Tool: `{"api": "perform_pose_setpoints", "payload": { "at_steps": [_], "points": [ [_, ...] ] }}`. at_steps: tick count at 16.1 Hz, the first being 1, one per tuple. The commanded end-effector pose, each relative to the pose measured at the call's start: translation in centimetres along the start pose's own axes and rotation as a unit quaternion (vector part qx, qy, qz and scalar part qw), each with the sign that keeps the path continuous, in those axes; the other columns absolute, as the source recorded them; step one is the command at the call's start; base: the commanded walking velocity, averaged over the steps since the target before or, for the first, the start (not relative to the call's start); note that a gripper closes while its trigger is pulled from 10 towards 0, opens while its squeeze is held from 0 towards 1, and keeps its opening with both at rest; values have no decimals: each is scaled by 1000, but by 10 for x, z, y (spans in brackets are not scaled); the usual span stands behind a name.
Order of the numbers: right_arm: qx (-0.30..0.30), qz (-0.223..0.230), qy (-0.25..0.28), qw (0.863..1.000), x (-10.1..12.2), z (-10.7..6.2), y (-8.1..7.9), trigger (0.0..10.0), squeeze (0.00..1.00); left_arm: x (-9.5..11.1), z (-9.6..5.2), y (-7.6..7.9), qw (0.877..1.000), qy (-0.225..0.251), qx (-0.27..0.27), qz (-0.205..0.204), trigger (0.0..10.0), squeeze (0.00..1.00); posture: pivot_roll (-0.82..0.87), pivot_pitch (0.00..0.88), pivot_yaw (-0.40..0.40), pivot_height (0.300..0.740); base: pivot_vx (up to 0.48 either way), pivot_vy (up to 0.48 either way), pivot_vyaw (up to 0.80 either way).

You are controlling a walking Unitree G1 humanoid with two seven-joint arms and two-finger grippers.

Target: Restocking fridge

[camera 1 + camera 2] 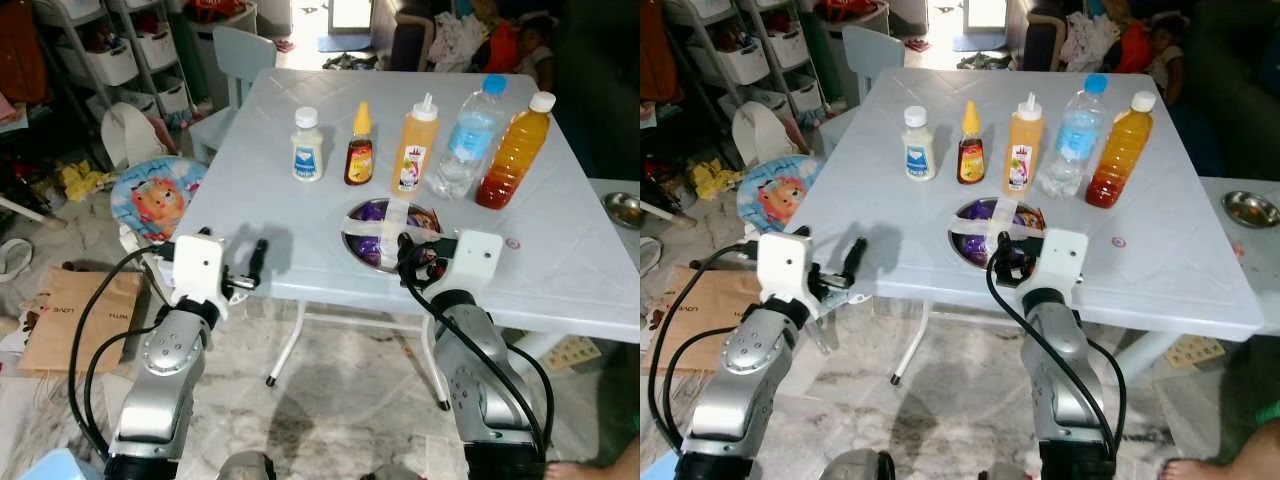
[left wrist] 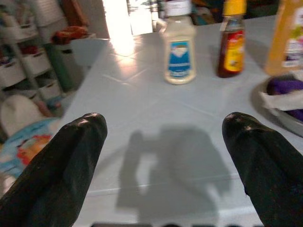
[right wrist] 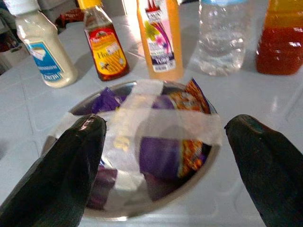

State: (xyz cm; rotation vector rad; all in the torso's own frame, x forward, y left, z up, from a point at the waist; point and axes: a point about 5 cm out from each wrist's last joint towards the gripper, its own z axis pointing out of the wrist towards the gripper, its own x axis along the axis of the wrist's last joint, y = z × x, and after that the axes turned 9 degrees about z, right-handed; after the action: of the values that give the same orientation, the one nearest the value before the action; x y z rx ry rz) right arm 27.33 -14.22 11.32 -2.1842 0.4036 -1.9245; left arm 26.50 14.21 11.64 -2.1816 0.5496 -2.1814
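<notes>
Five bottles stand in a row on the pale table [image 1: 560, 270]: a white mayonnaise bottle [image 1: 307, 146], a brown honey bottle [image 1: 359, 148], an orange sauce bottle [image 1: 415, 148], a clear water bottle [image 1: 468, 138] and an orange juice bottle [image 1: 515, 150]. In front of them sits a steel bowl [image 1: 356, 215] of purple snack packets under crossed tape. My right gripper [image 1: 418, 256] is open at the bowl's near rim, its fingers [image 3: 61, 165] spread either side of it. My left gripper [image 1: 256, 264] is open and empty at the table's front left edge, facing the mayonnaise bottle [image 2: 180, 47].
A pale chair [image 1: 240, 55] stands behind the table's left corner. On the floor at the left lie shelves with bins [image 1: 120, 55], a cartoon-printed seat [image 1: 152, 195] and a cardboard bag [image 1: 75, 315]. A second steel bowl [image 1: 622, 208] sits at the right. A person [image 1: 520, 45] sits beyond the table.
</notes>
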Motion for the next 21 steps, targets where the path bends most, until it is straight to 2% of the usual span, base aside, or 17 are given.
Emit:
{"api": "perform_pose_setpoints", "payload": {
  "at_steps": [1,3,7,9,12,17,21],
  "points": [
    [0,7,6,1000,5,-5,4,10000,0,1,-2,2,1000,6,-13,5,10000,0,-15,0,37,740,0,0,0],
    [-7,13,1,1000,3,-6,7,10000,0,0,-1,3,1000,5,-15,2,10000,0,-18,0,38,740,0,0,-600],
    [8,19,-4,1000,1,-3,-2,10000,0,4,2,7,1000,12,-24,-1,10000,0,-14,0,39,740,0,0,-600],
    [15,64,-30,997,-4,4,-13,10000,0,5,1,3,999,15,-27,10,10000,0,-6,0,37,740,0,0,0],
    [25,92,-44,995,-7,12,-24,10000,0,6,0,3,999,17,-29,16,10000,0,-2,0,37,740,0,0,0],
    [18,128,-77,989,-18,13,-29,10000,0,7,0,5,999,19,-40,23,10000,0,4,0,40,740,0,0,0],
    [4,189,-108,976,-25,18,-28,10000,0,7,1,7,998,19,-48,27,10000,0,6,0,46,740,0,0,0]
  ]
}}
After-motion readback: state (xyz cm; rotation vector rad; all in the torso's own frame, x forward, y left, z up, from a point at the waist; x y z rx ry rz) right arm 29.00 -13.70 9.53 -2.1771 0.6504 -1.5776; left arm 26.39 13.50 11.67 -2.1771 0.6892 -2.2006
